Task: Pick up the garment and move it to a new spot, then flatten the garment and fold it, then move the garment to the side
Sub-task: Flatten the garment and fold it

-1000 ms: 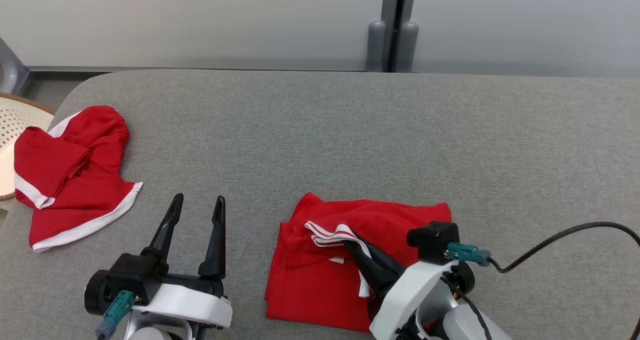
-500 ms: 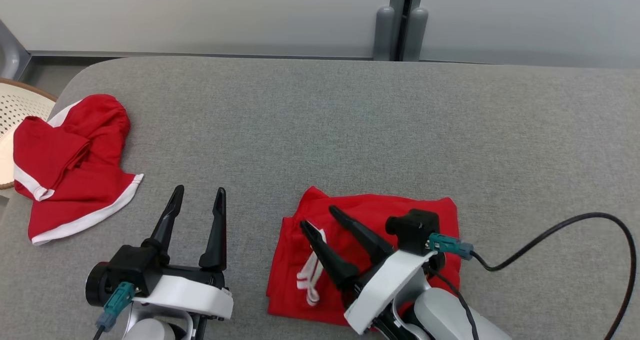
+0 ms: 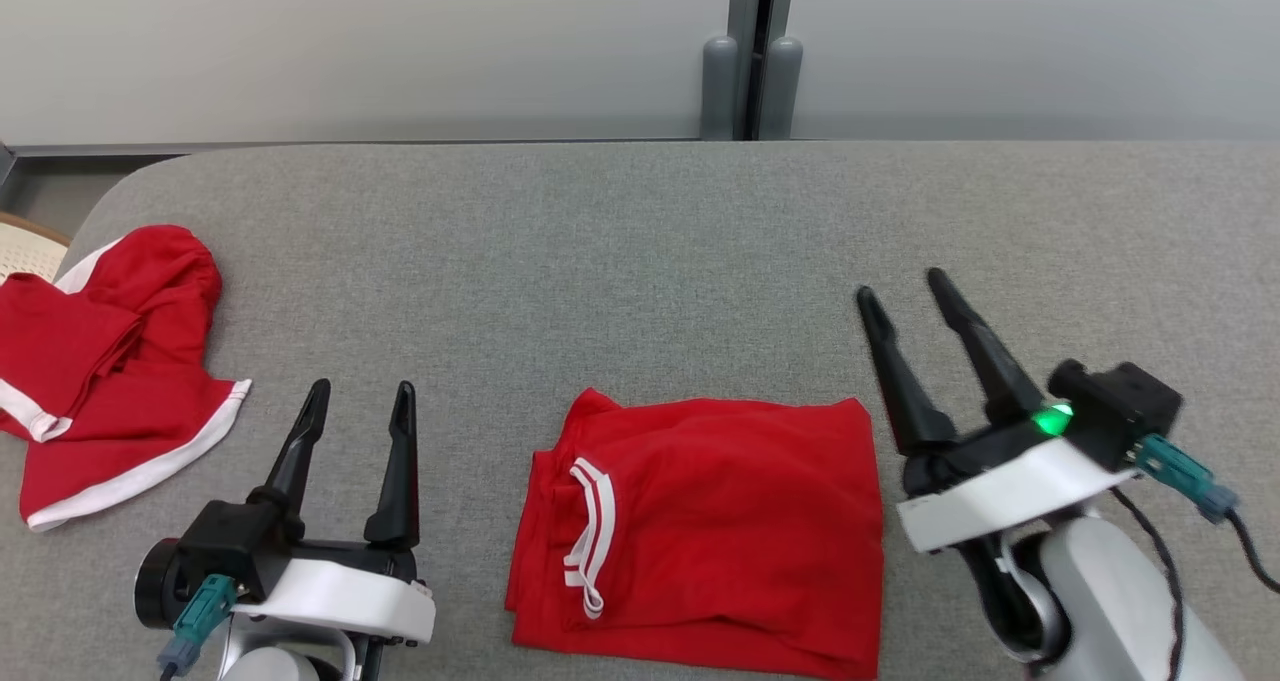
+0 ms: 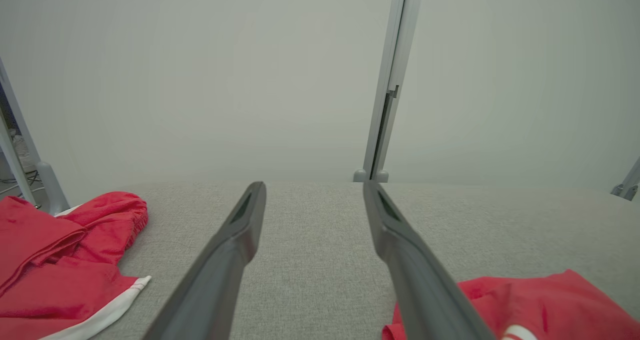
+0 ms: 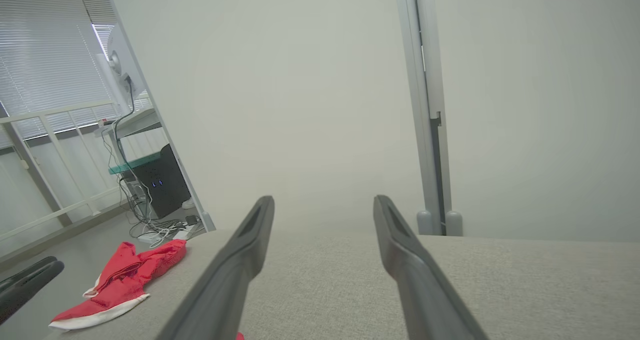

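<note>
A folded red garment (image 3: 700, 531) with a white-striped collar lies flat on the grey surface near the front, between my two arms; its top corner shows in the left wrist view (image 4: 540, 300). My left gripper (image 3: 360, 391) stands open to its left, nothing between the fingers (image 4: 315, 190). My right gripper (image 3: 900, 286) is open, lifted to the right of the garment, its fingers pointing away and touching no cloth (image 5: 322, 200).
A second red garment with white trim (image 3: 100, 381) lies crumpled at the left edge of the grey surface (image 3: 640, 261), also in the wrist views (image 4: 65, 260) (image 5: 120, 285). A wicker basket rim (image 3: 25, 241) peeks at far left. A post (image 3: 750, 91) stands behind.
My right gripper opened, let go of the garment's collar, and swung up and to the right, clear of the cloth. The collar now lies flat. The head camera shifted slightly.
</note>
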